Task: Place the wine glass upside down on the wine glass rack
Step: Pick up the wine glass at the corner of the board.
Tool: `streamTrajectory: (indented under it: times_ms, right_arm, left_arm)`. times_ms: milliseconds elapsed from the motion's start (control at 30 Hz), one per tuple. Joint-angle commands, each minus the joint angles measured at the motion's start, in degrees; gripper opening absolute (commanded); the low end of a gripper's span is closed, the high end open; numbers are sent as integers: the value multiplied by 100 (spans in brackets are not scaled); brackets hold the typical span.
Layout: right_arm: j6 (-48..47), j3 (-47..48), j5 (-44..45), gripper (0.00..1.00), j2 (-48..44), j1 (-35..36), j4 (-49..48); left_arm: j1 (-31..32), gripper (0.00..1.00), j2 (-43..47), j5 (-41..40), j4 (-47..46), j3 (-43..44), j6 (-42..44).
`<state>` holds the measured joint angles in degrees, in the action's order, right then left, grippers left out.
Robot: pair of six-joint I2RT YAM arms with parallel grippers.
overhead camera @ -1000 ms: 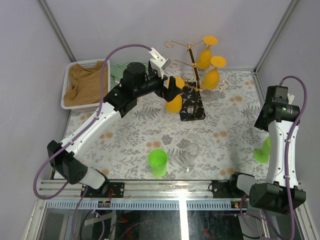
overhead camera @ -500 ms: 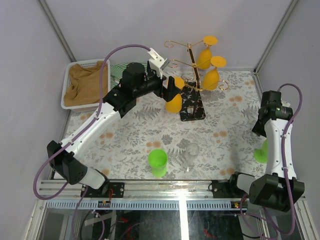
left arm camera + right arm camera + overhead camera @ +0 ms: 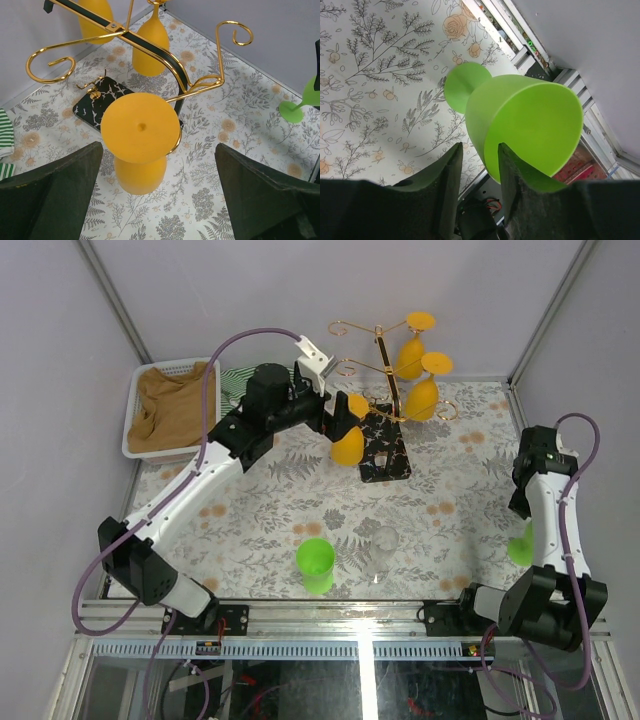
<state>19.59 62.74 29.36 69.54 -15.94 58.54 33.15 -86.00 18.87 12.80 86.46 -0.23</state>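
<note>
The gold wire wine glass rack (image 3: 385, 365) stands on its black patterned base (image 3: 386, 455) at the back. Two orange wine glasses (image 3: 411, 356) hang upside down on its far arms. A third orange wine glass (image 3: 140, 130) hangs upside down on a near hook arm (image 3: 200, 87). My left gripper (image 3: 159, 150) is open, its fingers wide on either side of that glass and not touching it. A green wine glass (image 3: 530, 125) stands upright at the table's right edge. My right gripper (image 3: 479, 146) straddles its rim, one finger outside (image 3: 447, 180) and one inside the bowl, with a gap showing.
A green cup (image 3: 316, 565) and a clear glass (image 3: 385, 540) stand near the front middle. A white basket (image 3: 137, 420) with brown cloth sits at the back left, beside a striped cloth (image 3: 235, 380). Enclosure walls close in on the back and sides.
My right arm has swung down over the green wine glass and its jaws have narrowed around the rim. The left arm and the orange glass have not moved.
</note>
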Motion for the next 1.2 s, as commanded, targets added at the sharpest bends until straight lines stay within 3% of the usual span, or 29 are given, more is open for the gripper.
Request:
streamTrajectory:
  times_ms: [0,200,467,567,700,900,1067,1167]
  right_arm:
    - [-85,-59,164,36,138,-75,-322]
    - [-259,71,346,0,203,-77,-245]
    - [-495,1111,513,0,182,-82,50]
    - [-668,1962,590,0,360,-81,-26]
    - [-793,3329,484,0,759,-80,-153]
    - [-887,4761,-952,0,1109,-73,-928]
    - [-1082,5016,-2023,0,974,-73,-1815]
    - [-1081,4643,-2922,0,638,-73,-2852]
  left_arm:
    - [-67,94,-118,85,-131,245,-41]
    - [-89,93,-210,99,-104,370,-54]
    - [-156,94,-235,214,-117,732,-117]
    - [-211,100,-180,97,-306,806,-278]
    - [-375,100,-135,107,-742,789,-728]
    - [-836,100,-315,550,-1376,989,-1971]
    - [-1033,100,-653,1092,-1937,1343,-2863]
    - [-1048,100,-998,1322,-2125,1677,-3345]
